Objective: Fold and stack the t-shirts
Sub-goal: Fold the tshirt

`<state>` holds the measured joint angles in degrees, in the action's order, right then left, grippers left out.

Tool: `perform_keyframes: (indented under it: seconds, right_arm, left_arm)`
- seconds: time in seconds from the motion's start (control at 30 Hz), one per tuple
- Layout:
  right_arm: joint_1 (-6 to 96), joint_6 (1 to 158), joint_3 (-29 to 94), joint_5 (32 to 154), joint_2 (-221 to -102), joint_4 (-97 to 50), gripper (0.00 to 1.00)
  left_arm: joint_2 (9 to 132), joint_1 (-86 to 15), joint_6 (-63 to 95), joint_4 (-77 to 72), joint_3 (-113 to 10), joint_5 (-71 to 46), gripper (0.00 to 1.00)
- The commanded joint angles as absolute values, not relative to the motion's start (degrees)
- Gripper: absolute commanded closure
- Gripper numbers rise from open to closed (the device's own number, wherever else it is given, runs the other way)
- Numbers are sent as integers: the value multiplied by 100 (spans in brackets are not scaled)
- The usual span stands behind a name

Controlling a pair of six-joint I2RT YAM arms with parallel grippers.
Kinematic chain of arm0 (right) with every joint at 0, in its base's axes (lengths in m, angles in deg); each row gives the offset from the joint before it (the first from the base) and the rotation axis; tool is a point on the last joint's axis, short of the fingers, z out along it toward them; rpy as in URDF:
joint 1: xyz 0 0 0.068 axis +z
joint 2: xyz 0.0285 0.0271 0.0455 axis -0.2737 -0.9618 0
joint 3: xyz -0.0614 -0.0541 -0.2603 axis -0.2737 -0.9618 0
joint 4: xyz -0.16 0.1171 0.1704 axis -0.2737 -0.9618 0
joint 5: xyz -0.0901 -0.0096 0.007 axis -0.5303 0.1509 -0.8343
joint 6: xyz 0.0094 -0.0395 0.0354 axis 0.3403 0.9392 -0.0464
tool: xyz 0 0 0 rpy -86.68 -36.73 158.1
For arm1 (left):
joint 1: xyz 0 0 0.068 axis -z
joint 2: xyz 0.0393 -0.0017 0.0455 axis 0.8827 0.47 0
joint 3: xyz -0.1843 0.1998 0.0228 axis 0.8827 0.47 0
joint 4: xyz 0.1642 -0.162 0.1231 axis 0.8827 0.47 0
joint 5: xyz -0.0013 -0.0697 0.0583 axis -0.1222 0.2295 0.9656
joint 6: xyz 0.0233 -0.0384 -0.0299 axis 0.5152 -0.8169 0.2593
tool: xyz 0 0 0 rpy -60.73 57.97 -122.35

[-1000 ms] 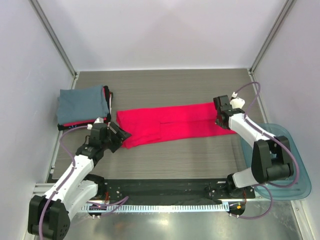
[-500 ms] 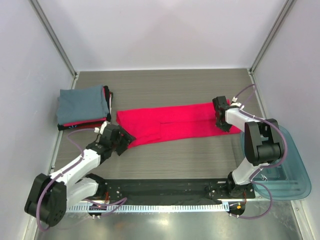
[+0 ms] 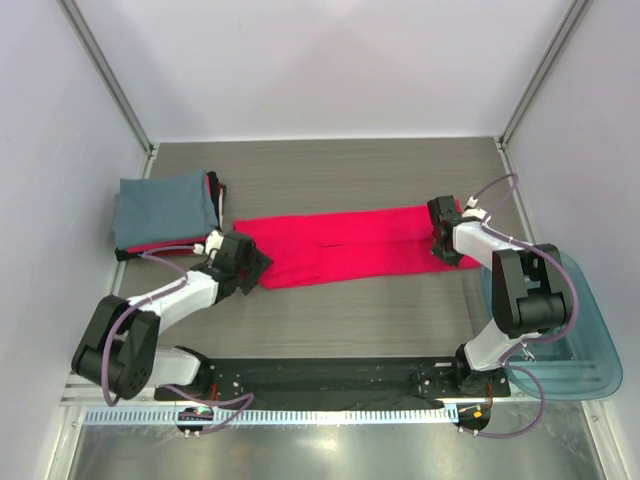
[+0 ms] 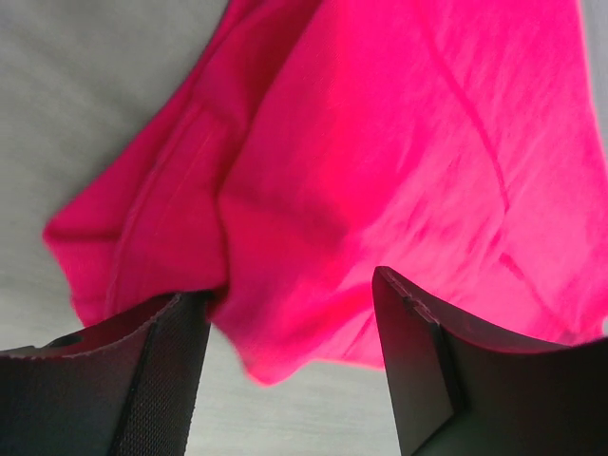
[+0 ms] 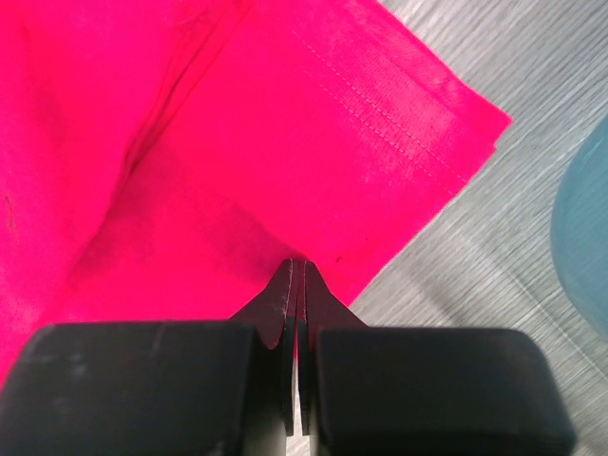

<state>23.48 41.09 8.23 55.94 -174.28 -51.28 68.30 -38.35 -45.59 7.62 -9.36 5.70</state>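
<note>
A bright red-pink t-shirt (image 3: pixel 350 245) lies folded into a long strip across the middle of the table. My left gripper (image 3: pixel 252 266) is at its left near corner. In the left wrist view the gripper (image 4: pixel 285 380) is open, and a loose corner of the shirt (image 4: pixel 313 218) lies between its fingers (image 4: pixel 142 380). My right gripper (image 3: pixel 441 240) is on the shirt's right end. In the right wrist view it (image 5: pixel 297 271) is shut, with its tips down on the flat cloth (image 5: pixel 237 142) near the hem. No cloth shows between the right jaws.
A stack of folded shirts, slate blue-grey (image 3: pixel 165 207) on top of red and dark ones, sits at the back left. A translucent teal tub (image 3: pixel 575 330) stands at the right edge, and its rim shows in the right wrist view (image 5: pixel 584 237). Walls enclose the table.
My left gripper has moved down and right onto the shirt's left near corner, which has shifted a little. My right gripper has stayed at the right end, lowering slightly.
</note>
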Motion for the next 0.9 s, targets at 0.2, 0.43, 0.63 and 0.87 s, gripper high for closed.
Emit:
perform_keyframes:
  seconds: [0.2, 0.43, 0.63, 0.87]
  right_arm:
    - [2546, 4141, 118, 6548, -16711, -5454, 99]
    - [4231, 3597, -199, 7347, -16297, -5568, 99]
    - [6904, 2577, 484, 7865, -16638, -5174, 99]
    - [7451, 3357, 1488, 8544, -16676, -4373, 99]
  left_arm:
    - [8713, -3911, -4331, 5, -2158, 1457, 45]
    - [10506, -4087, -3691, -651, -4117, 1264, 61]
    - [12272, -4158, -2916, -437, -6699, 704, 62]
    - [14505, -4324, -2994, -162, -9961, -386, 64]
